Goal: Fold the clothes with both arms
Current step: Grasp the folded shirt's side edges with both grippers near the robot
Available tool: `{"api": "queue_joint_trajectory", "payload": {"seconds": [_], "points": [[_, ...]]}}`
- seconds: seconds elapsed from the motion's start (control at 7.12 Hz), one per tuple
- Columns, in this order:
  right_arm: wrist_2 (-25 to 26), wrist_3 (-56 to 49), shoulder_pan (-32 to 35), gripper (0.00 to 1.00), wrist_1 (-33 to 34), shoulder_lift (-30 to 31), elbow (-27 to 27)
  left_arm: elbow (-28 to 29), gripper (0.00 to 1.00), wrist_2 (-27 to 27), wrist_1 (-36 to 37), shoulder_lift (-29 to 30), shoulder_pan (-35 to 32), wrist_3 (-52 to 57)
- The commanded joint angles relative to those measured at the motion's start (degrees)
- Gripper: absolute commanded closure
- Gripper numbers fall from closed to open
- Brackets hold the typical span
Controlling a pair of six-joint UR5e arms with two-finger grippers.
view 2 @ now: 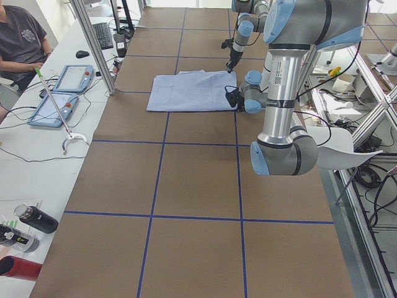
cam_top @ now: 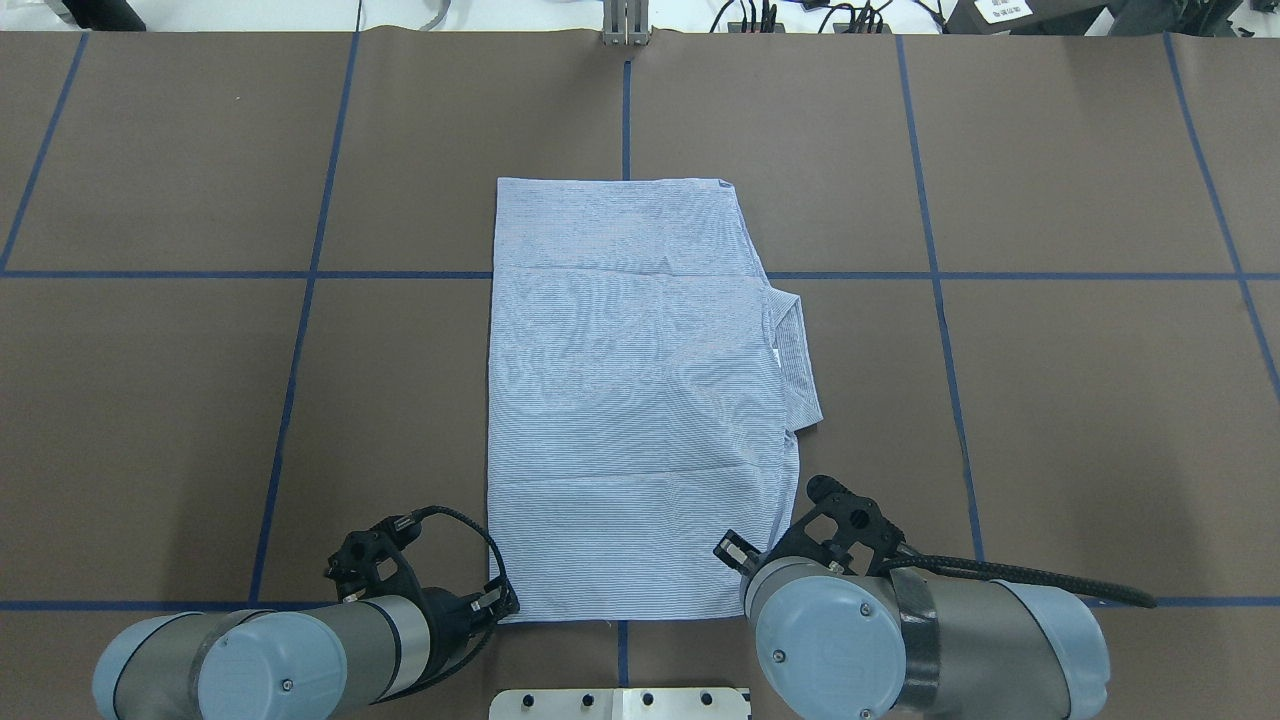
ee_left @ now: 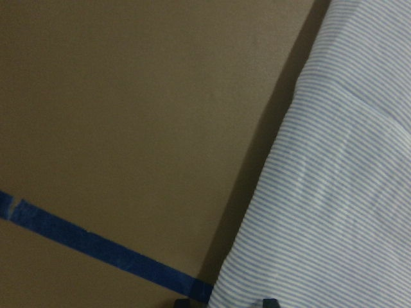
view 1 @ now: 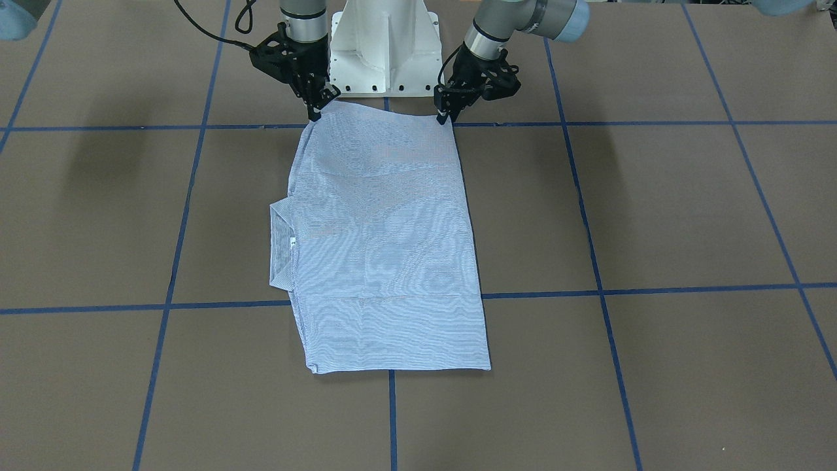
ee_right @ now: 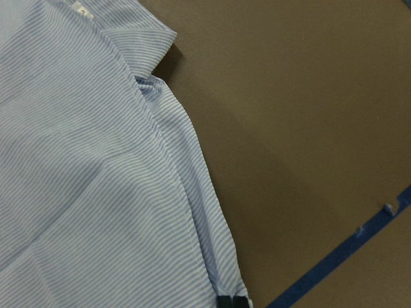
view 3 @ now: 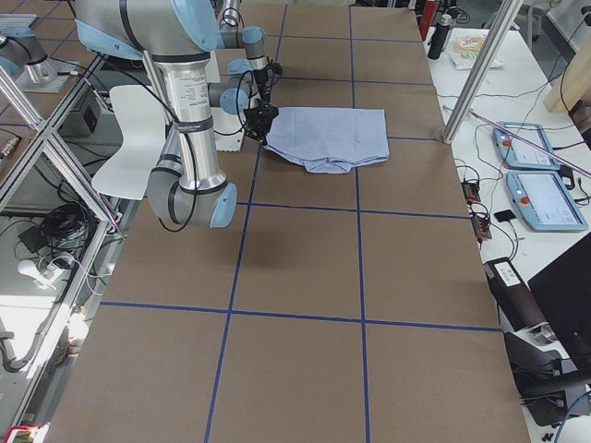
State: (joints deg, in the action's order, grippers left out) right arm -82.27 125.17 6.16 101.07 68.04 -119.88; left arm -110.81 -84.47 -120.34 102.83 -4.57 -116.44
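The light blue-and-white striped shirt (view 1: 386,242) lies folded into a long rectangle at the table's middle, its collar (view 1: 280,245) and white neck label sticking out on my right side. My left gripper (view 1: 444,118) is closing on the shirt's near corner by the base, not yet shut. The left wrist view shows striped cloth (ee_left: 334,192) between the finger ends. My right gripper (view 1: 316,112) is shut on the other near corner. In the right wrist view the shirt's hem (ee_right: 192,167) runs down to the dark fingertip. From overhead, the right gripper's dark fingertips show past its wrist.
The brown table cover (cam_top: 1080,400) carries a grid of blue tape lines. The white pedestal base (view 1: 384,46) stands just behind the shirt's near edge. A seated person (view 2: 18,43) and tablets (view 2: 62,93) are at a side bench. Bottles (view 2: 34,218) stand at that bench's end.
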Motion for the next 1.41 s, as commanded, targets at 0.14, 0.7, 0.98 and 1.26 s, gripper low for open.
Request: {"api": "queue_joint_trajectory", "payload": {"seconds": [0.14,0.7,0.98,1.26], "points": [[0.0,0.08,0.08,1.0,0.0,0.08,-0.35,-2.81,1.0,-0.6,0.02,-0.17,-0.17,0.33],[-0.7,-0.1,5.15,1.0,0.0,3.25,-10.1,-12.14,1.0,-9.79,2.82,0.43,-10.75,2.87],[-11.18,-1.93,16.71,1.0,-0.09,0.01,-8.98,-11.45,1.0,-19.72,3.1,3.69,-24.89,9.37],[-17.56,-6.67,24.32,1.0,-0.26,-6.49,-1.1,-5.59,1.0,-25.38,3.1,9.47,-32.32,10.36]]}}
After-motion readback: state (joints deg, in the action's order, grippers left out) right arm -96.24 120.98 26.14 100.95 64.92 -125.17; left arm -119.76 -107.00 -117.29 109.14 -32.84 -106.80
